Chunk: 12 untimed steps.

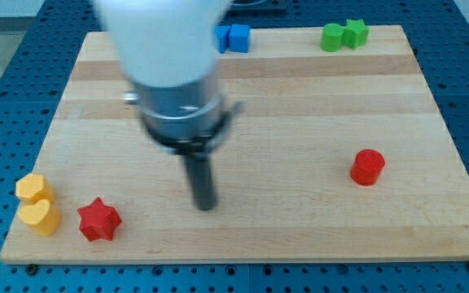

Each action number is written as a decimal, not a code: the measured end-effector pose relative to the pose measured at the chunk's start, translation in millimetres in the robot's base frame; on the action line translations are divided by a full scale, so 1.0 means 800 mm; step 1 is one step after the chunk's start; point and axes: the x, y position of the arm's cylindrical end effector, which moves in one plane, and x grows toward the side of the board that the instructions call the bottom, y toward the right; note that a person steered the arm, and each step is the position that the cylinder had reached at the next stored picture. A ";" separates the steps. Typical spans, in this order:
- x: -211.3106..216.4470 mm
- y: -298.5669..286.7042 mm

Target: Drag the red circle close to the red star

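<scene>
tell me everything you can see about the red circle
The red circle is a short, solid red cylinder with a flat round top, matte like painted wood or plastic. It stands upright on the wooden board, toward the view's right, alone, with nothing touching it. My tip is well off to its left, and the red star lies farther left, near the board's bottom edge.

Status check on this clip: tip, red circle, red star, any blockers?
My tip mid-board, touching nothing. Red circle far at view's right; red star bottom left by yellow blocks. No block between them.
</scene>
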 end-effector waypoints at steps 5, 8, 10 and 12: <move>-0.062 0.156; -0.028 0.196; 0.001 0.126; -0.046 -0.069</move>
